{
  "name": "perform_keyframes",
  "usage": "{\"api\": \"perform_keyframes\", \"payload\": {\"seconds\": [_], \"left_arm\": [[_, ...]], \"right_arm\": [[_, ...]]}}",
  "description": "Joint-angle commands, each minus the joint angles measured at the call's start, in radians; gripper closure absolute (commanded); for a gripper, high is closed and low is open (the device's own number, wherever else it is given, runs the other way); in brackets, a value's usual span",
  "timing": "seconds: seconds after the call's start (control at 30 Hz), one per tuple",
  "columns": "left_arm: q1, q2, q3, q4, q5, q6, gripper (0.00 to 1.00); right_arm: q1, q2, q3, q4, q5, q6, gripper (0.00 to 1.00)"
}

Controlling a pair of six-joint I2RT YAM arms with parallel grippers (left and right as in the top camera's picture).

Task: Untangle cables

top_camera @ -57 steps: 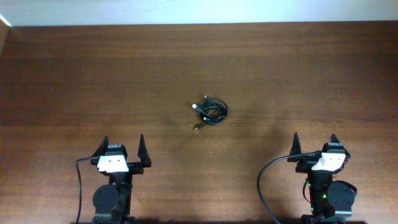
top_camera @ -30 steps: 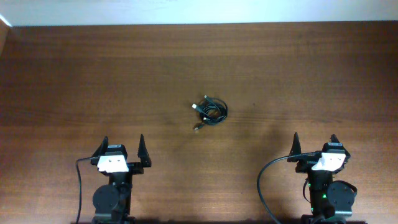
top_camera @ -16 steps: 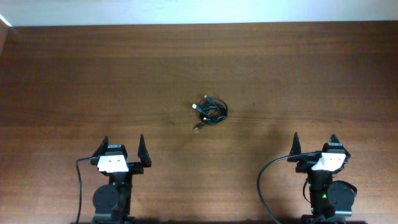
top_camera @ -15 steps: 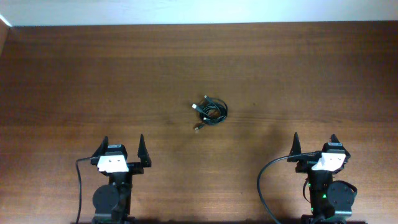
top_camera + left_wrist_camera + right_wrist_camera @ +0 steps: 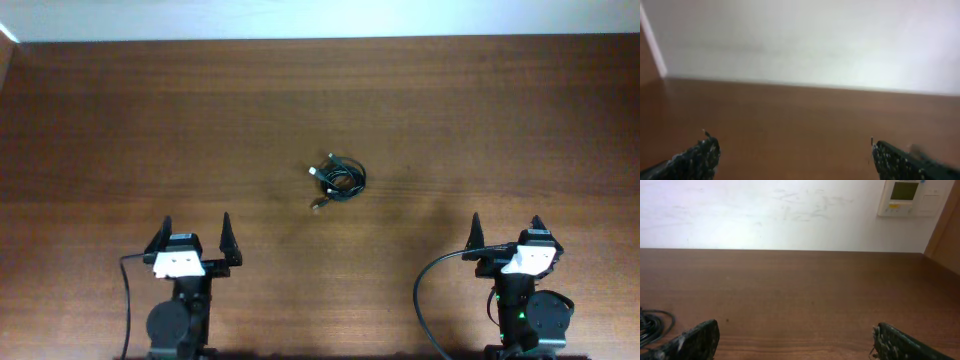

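Cables (image 5: 338, 178) lie bunched near the middle of the desk (image 5: 500, 110), exactly where they lay before. Only the left pincer (image 5: 196, 222) has shifted slightly at the near edge. It and the right pincer (image 5: 506, 220) stand spread, holding nothing. The desk is dark wood; a white wall (image 5: 765, 215) with a small panel (image 5: 903, 197) rises beyond the far edge.

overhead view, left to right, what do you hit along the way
left hand → cables → right hand
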Motion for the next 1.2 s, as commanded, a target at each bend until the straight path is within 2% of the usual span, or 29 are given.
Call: {"api": "perform_keyframes", "payload": {"seconds": [0.0,0.17,0.27,0.33,0.47,0.57,0.7,0.73,0.8,0.87,1.07,1.17], "left_arm": [[0.005,-0.001,-0.001,0.156,0.173,0.005,0.01],[0.005,-0.001,0.002,0.535,0.172,0.009,0.01],[0.005,-0.001,0.041,0.561,0.172,0.008,0.01],[0.005,0.006,0.119,0.426,0.190,0.009,0.01],[0.005,0.109,0.338,0.056,0.225,0.017,0.01],[0.005,0.297,0.549,-0.211,0.224,0.089,0.01],[0.005,0.598,0.820,-0.515,0.260,0.100,0.01],[0.005,0.663,0.875,-0.562,0.296,0.099,0.01],[0.005,0.789,0.974,-0.631,0.485,0.099,0.01],[0.005,0.902,1.041,-0.630,0.629,0.108,0.01],[-0.019,1.129,1.169,-0.686,0.636,0.057,0.01],[-0.076,1.269,1.290,-0.847,0.586,0.057,0.01]], "right_arm": [[0.005,-0.007,-0.005,-0.008,0.002,0.004,0.02],[0.005,-0.007,-0.005,-0.008,0.002,0.004,0.02],[0.005,-0.007,-0.005,-0.008,0.002,0.004,0.02],[0.005,-0.007,-0.005,-0.008,0.002,0.004,0.02],[0.005,-0.007,-0.005,-0.008,0.002,0.004,0.02],[0.005,-0.007,-0.005,-0.008,0.002,0.004,0.02],[0.005,-0.007,-0.005,-0.008,0.002,0.004,0.01],[0.005,-0.007,-0.005,-0.008,0.002,0.004,0.02],[0.005,-0.007,-0.005,-0.008,0.002,0.004,0.01],[0.005,-0.007,-0.005,-0.008,0.002,0.003,0.02],[0.005,-0.007,-0.005,-0.008,0.002,0.004,0.02],[0.005,-0.007,-0.005,-0.008,0.002,0.004,0.02]]}}
